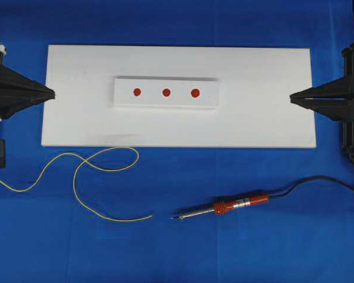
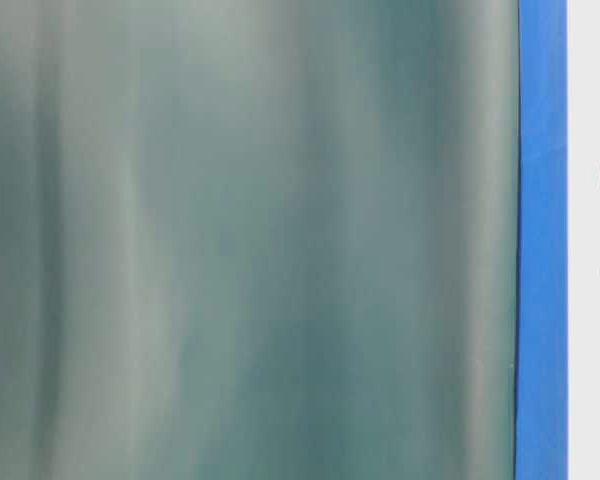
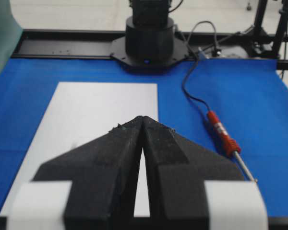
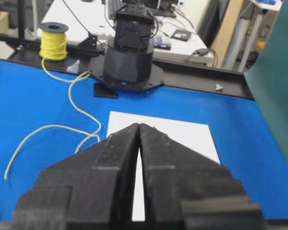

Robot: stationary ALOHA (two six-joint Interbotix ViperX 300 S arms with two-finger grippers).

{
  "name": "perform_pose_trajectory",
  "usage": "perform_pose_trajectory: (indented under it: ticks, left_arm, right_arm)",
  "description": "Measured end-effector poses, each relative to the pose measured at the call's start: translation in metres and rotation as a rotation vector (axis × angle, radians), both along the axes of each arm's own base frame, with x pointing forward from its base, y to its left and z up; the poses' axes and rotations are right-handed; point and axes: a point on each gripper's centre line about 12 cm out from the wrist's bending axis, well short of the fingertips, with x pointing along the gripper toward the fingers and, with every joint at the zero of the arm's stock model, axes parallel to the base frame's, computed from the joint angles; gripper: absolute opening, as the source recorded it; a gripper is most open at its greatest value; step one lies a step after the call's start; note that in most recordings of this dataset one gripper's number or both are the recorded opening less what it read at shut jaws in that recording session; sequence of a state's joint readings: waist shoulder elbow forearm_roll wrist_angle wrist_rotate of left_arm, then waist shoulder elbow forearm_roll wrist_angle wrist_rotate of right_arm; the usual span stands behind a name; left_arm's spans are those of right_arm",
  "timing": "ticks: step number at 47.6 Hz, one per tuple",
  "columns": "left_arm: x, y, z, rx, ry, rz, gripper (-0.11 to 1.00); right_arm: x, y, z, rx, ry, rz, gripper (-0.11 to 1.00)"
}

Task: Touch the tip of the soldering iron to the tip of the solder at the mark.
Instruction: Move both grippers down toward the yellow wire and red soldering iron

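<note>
Overhead: soldering iron point(image 1: 224, 207) well apart from right pincer point(image 1: 292, 98).

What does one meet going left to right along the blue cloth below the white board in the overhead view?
The solder with its loops, its free end, a gap of bare blue cloth, the soldering iron tip first, then its black cord.

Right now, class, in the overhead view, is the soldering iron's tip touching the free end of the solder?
No: the soldering iron and the solder lie apart, with bare blue cloth between their tips.
</note>
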State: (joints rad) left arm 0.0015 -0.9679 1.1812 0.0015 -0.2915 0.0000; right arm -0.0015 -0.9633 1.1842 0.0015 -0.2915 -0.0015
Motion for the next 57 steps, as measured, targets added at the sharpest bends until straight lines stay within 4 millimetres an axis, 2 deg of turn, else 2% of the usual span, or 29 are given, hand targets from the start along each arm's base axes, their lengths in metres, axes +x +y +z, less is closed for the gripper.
perform_pose_trajectory:
  ticks: [5,12,19,24,29,30,34,39,42,44,46,57]
  left_arm:
    - [0.001,-0.007,-0.003,-0.035,0.022,-0.035,0.0]
    - [0.001,-0.014,-0.005,-0.06,0.034,-0.073,0.0]
    - [0.004,-0.027,-0.01,-0.057,0.062,-0.134,0.0]
    - [0.009,-0.039,-0.021,-0.051,0.111,-0.186,0.0]
    - [0.016,-0.053,-0.033,-0.042,0.163,-0.241,0.02]
    - [0.017,-0.055,-0.035,-0.04,0.171,-0.251,0.03]
    - [0.022,-0.066,-0.044,-0.035,0.199,-0.288,0.22]
    - [0.027,-0.077,-0.058,-0.026,0.251,-0.324,0.55]
    - [0.03,-0.084,-0.067,-0.015,0.284,-0.349,0.72]
    - [0.032,-0.09,-0.073,-0.007,0.311,-0.366,0.82]
    - [0.034,-0.095,-0.078,-0.006,0.331,-0.379,0.87]
    - [0.051,-0.112,-0.108,-0.012,0.41,-0.405,0.84]
  right_arm:
    - [0.001,0.001,0.001,0.011,0.008,0.006,-0.06]
    - [0.006,0.006,0.0,0.038,0.04,0.031,-0.06]
    - [0.01,0.02,-0.006,0.07,0.074,0.1,-0.06]
    - [0.013,0.035,-0.011,0.088,0.099,0.166,0.0]
    - [0.017,0.048,-0.021,0.115,0.148,0.217,0.16]
    - [0.018,0.049,-0.024,0.121,0.16,0.221,0.22]
    - [0.023,0.054,-0.032,0.148,0.201,0.232,0.47]
    - [0.028,0.061,-0.044,0.162,0.251,0.249,0.78]
    - [0.032,0.066,-0.053,0.162,0.287,0.259,0.92]
    - [0.034,0.069,-0.057,0.166,0.3,0.264,0.95]
    - [0.035,0.071,-0.062,0.169,0.318,0.265,0.93]
    - [0.049,0.077,-0.094,0.197,0.38,0.246,0.91]
